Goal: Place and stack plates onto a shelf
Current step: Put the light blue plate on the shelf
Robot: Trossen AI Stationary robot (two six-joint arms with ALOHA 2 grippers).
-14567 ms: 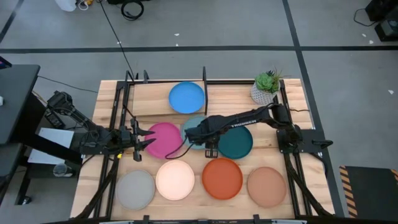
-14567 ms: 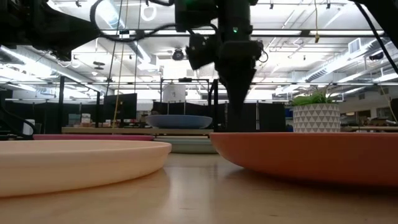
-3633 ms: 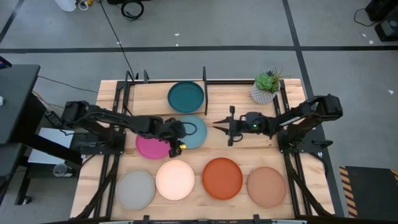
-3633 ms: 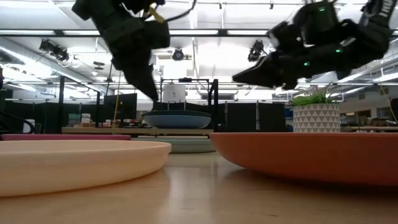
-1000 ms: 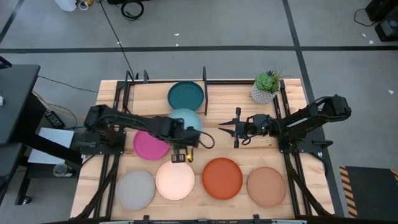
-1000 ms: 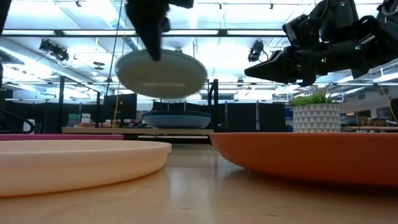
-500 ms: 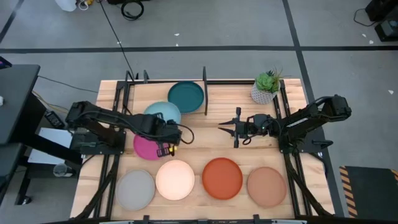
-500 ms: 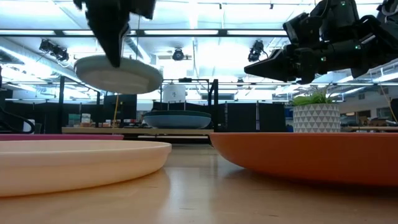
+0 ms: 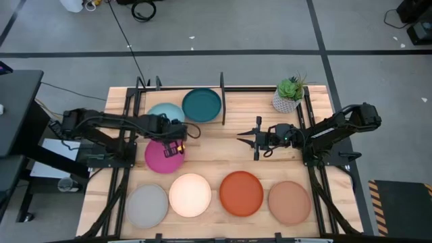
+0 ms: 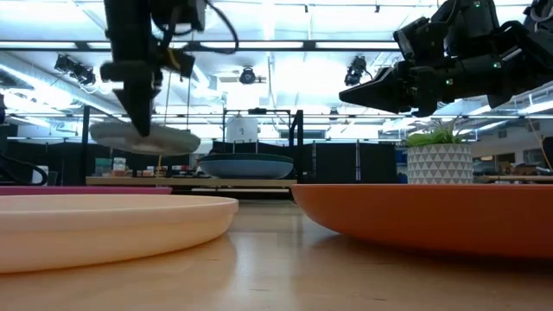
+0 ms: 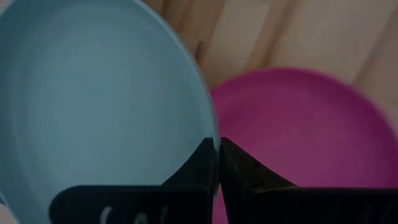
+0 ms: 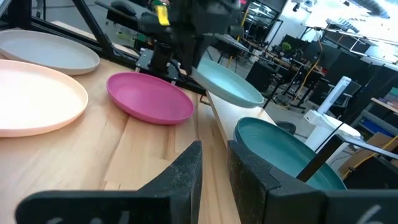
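Observation:
My left gripper (image 9: 178, 132) is shut on the light blue plate (image 9: 164, 113) and holds it in the air over the left part of the shelf (image 9: 169, 94). On the shelf's right part lies the dark teal plate (image 9: 202, 104). The pink plate (image 9: 162, 156) lies flat on the table just near of the shelf. Along the near edge lie the grey (image 9: 147, 206), cream (image 9: 189, 194), orange (image 9: 241, 193) and tan (image 9: 289, 201) plates. My right gripper (image 9: 240, 137) hovers open at mid-table, its fingers level and pointing left, with nothing between them. My left gripper pinches the light blue plate's rim (image 11: 210, 127) between its two fingers, on the plate's near right side. The fingers (image 10: 138, 117) come from above and point down. The plate (image 10: 143, 136) is lifted clear and hangs nearly level, a little above the shelf board.
A small potted plant (image 9: 289, 94) stands at the table's far right corner. Black upright posts (image 9: 221, 84) rise at the shelf's edges. Bare wood lies between the shelf and the near row of plates, under my right gripper.
My left gripper has carried the light blue plate toward the table's left and far edges, from over mid-table to over the shelf's left part, and has come down with it. The plate stays about level and clear of everything.

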